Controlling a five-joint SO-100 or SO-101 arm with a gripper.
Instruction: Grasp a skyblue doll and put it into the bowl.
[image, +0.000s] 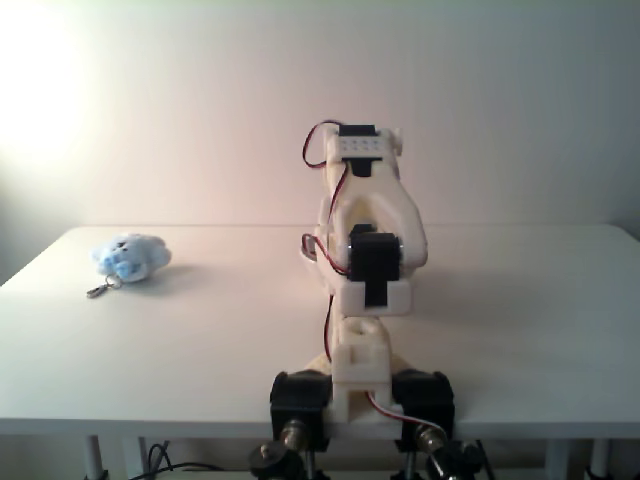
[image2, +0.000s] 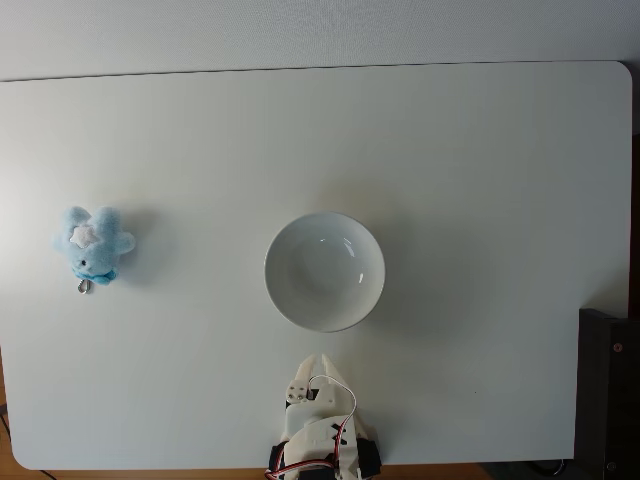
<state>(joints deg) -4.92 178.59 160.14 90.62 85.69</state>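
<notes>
Skyblue doll (image2: 91, 243) lies near desk (image2: 480, 150) left edge, clip toward the near edge. Bowl (image2: 324, 271) mid-desk, empty. Gripper (image2: 318, 366) just short of bowl at near edge; fingertips look nearly together, holding nothing.

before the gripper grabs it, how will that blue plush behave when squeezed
The skyblue doll looks fluffy, so it will likely compress and feel light. Lying flat on the table, it seems unlikely to roll. Its small metal clip may dangle when lifted.

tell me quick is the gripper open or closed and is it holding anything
gripper: closed and holding nothing; in the fixed view from above its fingertips meet just short of the bowl, and the skyblue doll lies far off to the left.
</notes>
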